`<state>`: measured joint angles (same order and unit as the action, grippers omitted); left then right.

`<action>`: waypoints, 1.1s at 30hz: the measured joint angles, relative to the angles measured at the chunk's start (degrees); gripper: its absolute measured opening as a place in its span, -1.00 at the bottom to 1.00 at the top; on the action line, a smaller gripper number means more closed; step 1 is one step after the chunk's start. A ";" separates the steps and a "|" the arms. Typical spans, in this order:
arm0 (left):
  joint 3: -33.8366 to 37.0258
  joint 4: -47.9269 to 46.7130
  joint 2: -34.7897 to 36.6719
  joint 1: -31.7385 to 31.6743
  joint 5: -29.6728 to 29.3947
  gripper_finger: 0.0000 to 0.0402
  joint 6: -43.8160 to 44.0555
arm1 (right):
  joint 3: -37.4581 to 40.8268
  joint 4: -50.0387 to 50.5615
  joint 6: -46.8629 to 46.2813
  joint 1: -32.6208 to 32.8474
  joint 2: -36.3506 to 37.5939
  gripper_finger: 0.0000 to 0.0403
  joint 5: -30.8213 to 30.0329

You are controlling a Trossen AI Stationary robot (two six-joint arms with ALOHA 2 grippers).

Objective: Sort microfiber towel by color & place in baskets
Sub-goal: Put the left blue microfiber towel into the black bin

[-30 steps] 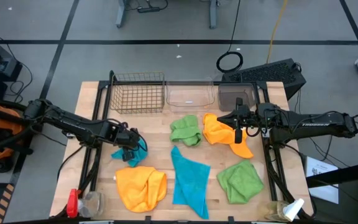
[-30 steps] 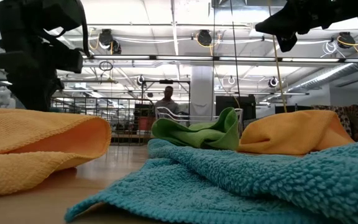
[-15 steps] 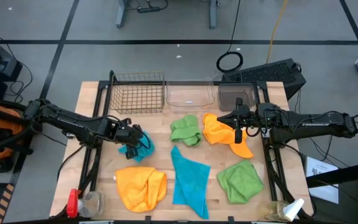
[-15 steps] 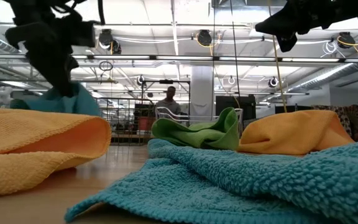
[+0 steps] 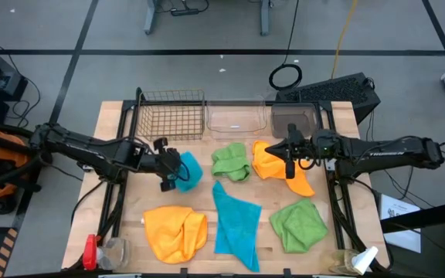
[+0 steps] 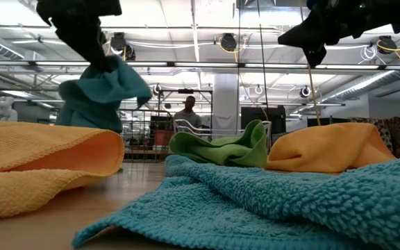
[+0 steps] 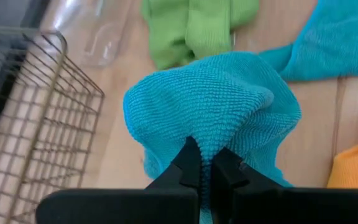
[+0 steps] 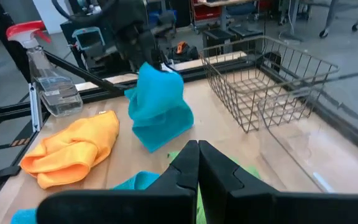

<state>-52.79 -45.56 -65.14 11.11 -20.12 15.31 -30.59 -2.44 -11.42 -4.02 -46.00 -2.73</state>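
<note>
High view | left claw [image 5: 171, 171] pinches teal towel [image 5: 188, 168], raised, near wire basket [image 5: 171, 116] | right claw [image 5: 287, 159] closed, empty

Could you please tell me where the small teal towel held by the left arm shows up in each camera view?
High: teal towel left of centre, in the left pincer.
Low: upper left, hanging.
Left wrist: centre.
Right wrist: centre-left.
Shared landmark: wire basket.

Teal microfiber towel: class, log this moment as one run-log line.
left pincer: shut on teal microfiber towel, lifted | right pincer: shut, empty, above orange microfiber towel | dark wire-mesh basket: empty
</note>
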 joint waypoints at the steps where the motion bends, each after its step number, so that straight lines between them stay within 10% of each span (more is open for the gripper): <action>1: -0.53 -0.01 0.00 0.00 -0.22 -0.95 -0.78 | 0.00 -0.28 -0.06 0.01 -0.61 -1.00 0.00; 15: -7.54 1.16 0.00 0.00 -4.74 -0.95 -7.92 | -0.02 -15.91 2.61 2.52 -9.20 -1.00 -0.01; 33: -7.91 27.82 0.00 -2.91 -4.49 -0.95 -26.13 | -0.09 -34.93 5.12 5.53 -18.88 -1.00 0.03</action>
<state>-60.71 -17.74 -65.14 8.21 -24.61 -10.82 -30.68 -37.38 -6.30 1.51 -64.88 -2.70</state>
